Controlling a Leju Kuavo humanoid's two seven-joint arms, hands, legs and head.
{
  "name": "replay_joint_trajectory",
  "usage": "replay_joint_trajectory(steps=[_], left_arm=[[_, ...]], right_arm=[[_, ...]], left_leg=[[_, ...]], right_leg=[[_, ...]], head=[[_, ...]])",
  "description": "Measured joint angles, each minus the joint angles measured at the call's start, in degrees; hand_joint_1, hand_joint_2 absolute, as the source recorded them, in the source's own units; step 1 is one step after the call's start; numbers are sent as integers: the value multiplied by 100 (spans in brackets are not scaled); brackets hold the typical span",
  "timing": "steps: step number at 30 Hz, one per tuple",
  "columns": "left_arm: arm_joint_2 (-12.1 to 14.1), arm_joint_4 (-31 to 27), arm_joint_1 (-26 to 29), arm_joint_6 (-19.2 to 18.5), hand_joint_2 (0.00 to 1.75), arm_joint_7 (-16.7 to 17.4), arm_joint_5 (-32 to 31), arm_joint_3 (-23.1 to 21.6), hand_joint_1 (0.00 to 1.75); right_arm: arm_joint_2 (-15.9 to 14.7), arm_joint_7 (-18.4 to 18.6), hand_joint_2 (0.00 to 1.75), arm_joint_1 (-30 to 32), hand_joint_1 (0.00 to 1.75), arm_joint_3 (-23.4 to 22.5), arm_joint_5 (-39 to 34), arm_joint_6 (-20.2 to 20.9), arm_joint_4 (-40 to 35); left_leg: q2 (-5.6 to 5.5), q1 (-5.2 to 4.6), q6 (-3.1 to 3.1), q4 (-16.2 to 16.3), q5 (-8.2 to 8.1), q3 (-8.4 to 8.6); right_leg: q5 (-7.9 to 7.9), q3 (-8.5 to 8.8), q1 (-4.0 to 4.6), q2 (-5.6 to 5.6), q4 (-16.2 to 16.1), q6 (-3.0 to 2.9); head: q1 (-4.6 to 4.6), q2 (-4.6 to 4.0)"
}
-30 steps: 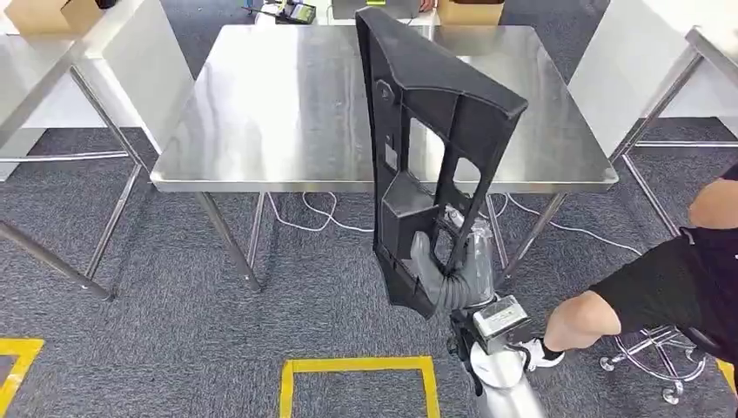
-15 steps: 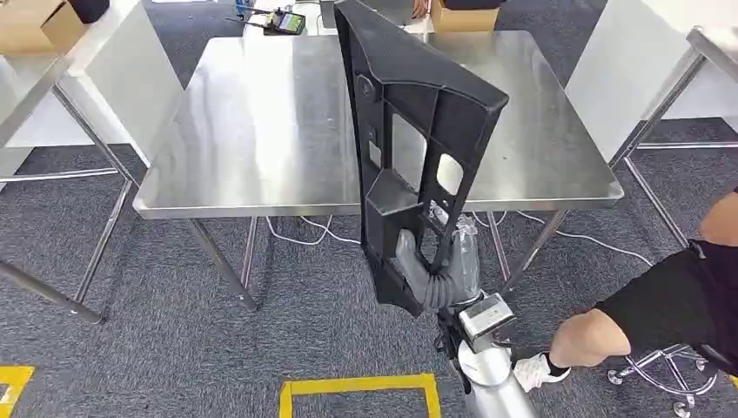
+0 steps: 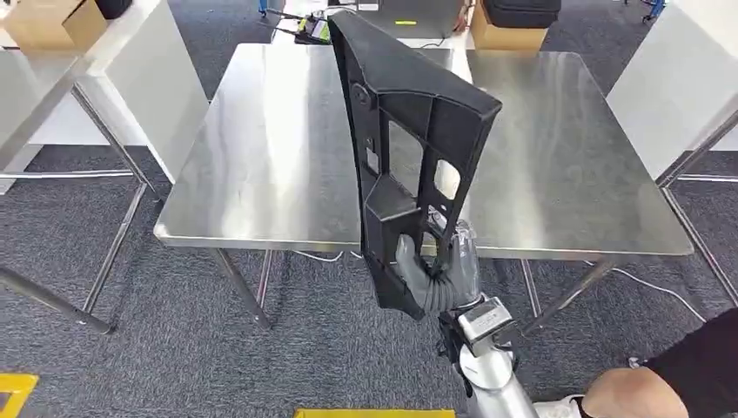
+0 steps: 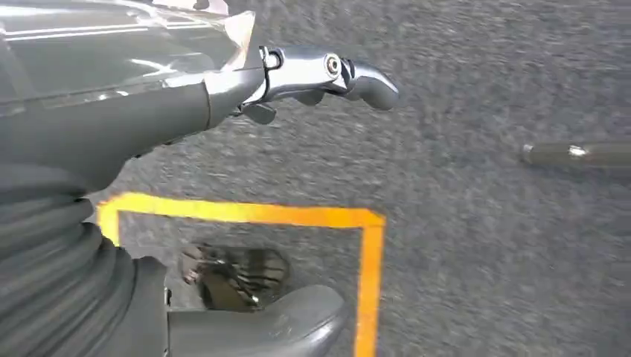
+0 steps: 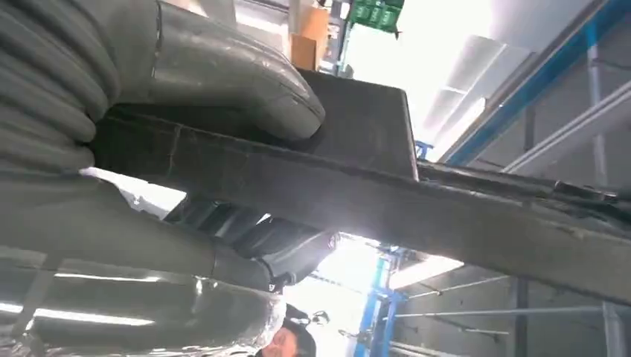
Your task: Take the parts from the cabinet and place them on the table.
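The right hand (image 3: 437,277) grips the lower end of a long black plastic part (image 3: 407,139), holding it upright in front of the steel bench (image 3: 261,165), its upper end leaning over the bench top. The left hand (image 4: 223,97) hangs above grey carpet (image 4: 476,245) with yellow tape (image 4: 298,216), its fingers apart and holding nothing.
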Motion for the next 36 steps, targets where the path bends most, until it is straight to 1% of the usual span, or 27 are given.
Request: replay_joint_trajectory(steps=[1,2,3,4,6,7,8,10,11,12,13,15,16,17,18,20,22,24,26,28,29,30,31,32,34,35,36], left_arm=[[31,-7,-14,7,175,9,-7,4,0],[59,-9,-24,15,175,17,-7,13,0],[55,-13,-39,17,175,26,-13,15,0],[50,-16,-66,17,175,28,-31,15,0],[42,-20,-113,15,175,37,-59,15,0],[42,-20,-106,17,175,44,-66,15,0],[42,-20,-96,17,175,57,-74,15,0],[42,-20,-94,17,175,79,-105,15,0],[42,-20,-99,15,175,90,-120,15,0],[42,-20,-100,15,175,105,-129,15,0],[42,-22,-99,15,175,111,-147,15,0],[0,-3,-99,15,175,125,-170,15,0],[5,-2,-146,15,175,142,-170,15,0],[5,-5,-168,15,175,153,-175,13,0],[5,-9,-176,15,175,155,-179,13,0],[-11,-9,-195,15,175,164,-186,13,0],[-15,-9,-202,15,175,162,-186,11,0],[-11,-9,-200,17,175,162,-186,13,0],[-11,-9,-199,22,175,162,-186,13,0],[-11,-9,-200,22,175,162,-186,13,0],[-15,-9,-198,22,175,162,-186,11,0],[-72,18,-168,17,175,162,-186,11,0],[-78,33,-198,15,175,164,-186,13,0],[-87,22,-213,20,175,170,-183,13,0],[-81,11,-191,20,175,170,-186,11,0],[-66,6,-192,22,175,170,-186,11,0],[-76,9,-198,20,175,170,-186,11,0]], right_arm=[[-19,-3,175,1,175,2,-2,-13,11],[-22,-4,175,11,175,-4,-2,-20,17],[-26,-4,175,-6,175,-4,-2,-22,17],[-15,-15,175,-14,175,-4,-7,-31,15],[-22,-26,175,-33,175,-9,-17,-55,15],[-26,-26,175,-33,175,-11,-17,-72,17],[-28,-26,175,-14,175,-11,-20,-77,17],[-48,-26,175,4,175,-11,-17,-79,20],[-57,-26,175,1,175,-11,-13,-79,22],[-63,-20,175,-6,175,-9,35,-94,31],[-65,-4,175,-14,175,0,105,-118,46],[-74,33,175,-69,175,33,229,-177,83],[-79,63,175,-110,175,46,344,-225,107],[-85,140,175,-199,175,78,491,-297,131],[-87,190,175,-287,175,114,621,-352,162],[-107,232,175,-419,175,197,750,-400,240],[-107,234,175,-501,175,234,774,-411,295],[-122,238,175,-539,175,260,774,-415,360],[-144,240,175,-540,175,282,776,-426,411],[-159,240,175,-549,175,297,785,-430,450],[-162,243,175,-563,175,302,787,-431,465],[-164,243,175,-575,175,308,789,-431,483],[-164,240,175,-561,175,308,787,-437,494],[-177,245,175,-578,175,310,791,-444,505],[-173,264,175,-609,175,319,796,-448,509],[-164,267,175,-618,175,321,794,-450,507],[-162,271,175,-630,175,321,798,-452,514]], left_leg=[[-37,-17,-42,-11,-53,-35],[-26,-34,-48,12,-83,-18],[-20,-21,-64,47,-142,-13],[-19,-10,-60,244,-28,-155],[31,4,-170,1201,411,-805],[46,28,-214,1588,361,-1117],[49,59,-242,1781,126,-1331],[52,128,-303,1862,-430,-1631],[53,166,-335,1726,-504,-1678],[54,200,-368,1431,-416,-1630],[59,244,-417,1006,-131,-1510],[177,318,-526,356,809,-1325],[214,266,-381,340,726,-1309],[158,255,-318,347,682,-1252],[149,258,-273,295,665,-1258],[105,232,-151,277,635,-1135],[90,194,-67,250,562,-1012],[70,153,-23,220,432,-857],[28,85,18,215,282,-665],[5,-28,55,210,123,-430],[3,-82,79,200,31,-308],[3,-53,110,179,-34,-333],[-29,-87,75,203,-99,-220],[-31,-68,37,164,-178,-201],[-33,-45,11,161,-96,-56],[-37,-61,8,289,-114,-49],[-32,-49,-32,614,-22,-202]], right_leg=[[-49,60,4,2,-66,-140],[-2,112,-68,17,-86,-181],[-29,127,-80,17,-89,-148],[-47,152,-112,44,-86,-161],[-153,253,-139,51,-119,-222],[-232,321,-144,51,-121,-261],[-296,394,-155,56,-124,-280],[-449,591,-183,75,-126,-285],[-534,710,-211,83,-128,-270],[-623,834,-240,90,-129,-239],[-714,957,-280,94,-129,-198],[-881,1079,-254,96,-124,-89],[-977,1096,-218,95,-144,-43],[-1026,1147,-190,81,-247,-14],[-955,1301,-192,82,-194,61],[-917,1203,-195,69,-97,110],[-892,726,-191,46,726,74],[-1271,57,-161,44,1570,-28],[-1570,-282,-80,46,1664,-130],[-1394,-298,47,48,1106,-168],[-988,-277,147,45,651,-229],[-421,-268,255,12,249,-313],[-272,-320,320,133,155,-400],[-306,-195,308,123,71,-446],[-168,-27,275,77,-105,-574],[-6,161,179,52,-216,-578],[-32,278,163,41,-244,-592]], head=[[-44,0],[-39,0],[-15,0],[-68,0],[-41,0],[-43,0],[-48,0],[-46,0],[-39,0],[-39,0],[-46,0],[-76,0],[-135,0],[-28,0],[-15,0],[-2,0],[24,0],[33,0],[40,2],[48,0],[55,0],[33,0],[-66,0],[2,0],[31,0],[35,2],[47,0]])
